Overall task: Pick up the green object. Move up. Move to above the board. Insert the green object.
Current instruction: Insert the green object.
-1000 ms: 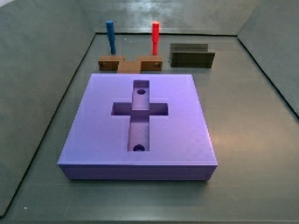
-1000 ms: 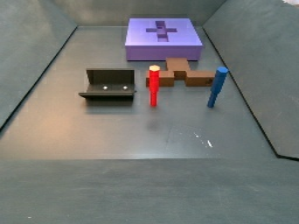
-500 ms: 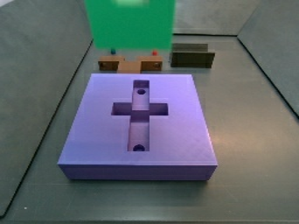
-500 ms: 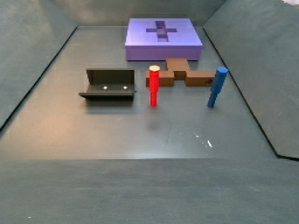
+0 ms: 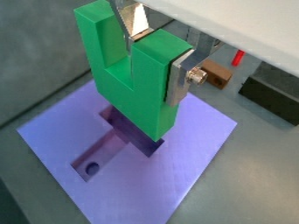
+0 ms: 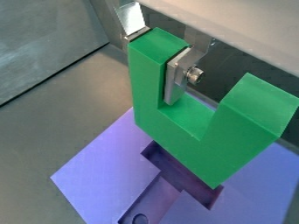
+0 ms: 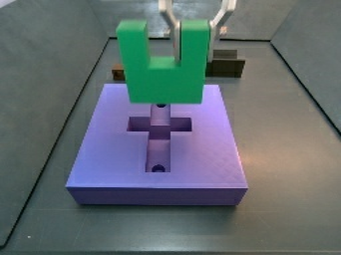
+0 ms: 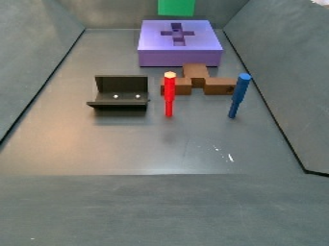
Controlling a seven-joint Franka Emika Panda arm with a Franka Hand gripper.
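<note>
Above the board [image 7: 158, 149] hangs the gripper [image 7: 194, 22], jaws clamped on one prong of the green object [image 7: 163, 68]; prongs point up; its base hovers over the cross recess [image 7: 159, 125], apart from it.

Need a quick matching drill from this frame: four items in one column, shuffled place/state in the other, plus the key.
Items
1. green object
2. board
3. red peg
4. fixture

Places/states
A. lies flat on the floor, cross-shaped recess facing up
B. dark bracket standing on the floor, apart from the board
C. held in the gripper, prongs up, above the board
D. upright on the floor beside the brown blocks

Pairs: 1-C, 2-A, 3-D, 4-B
</note>
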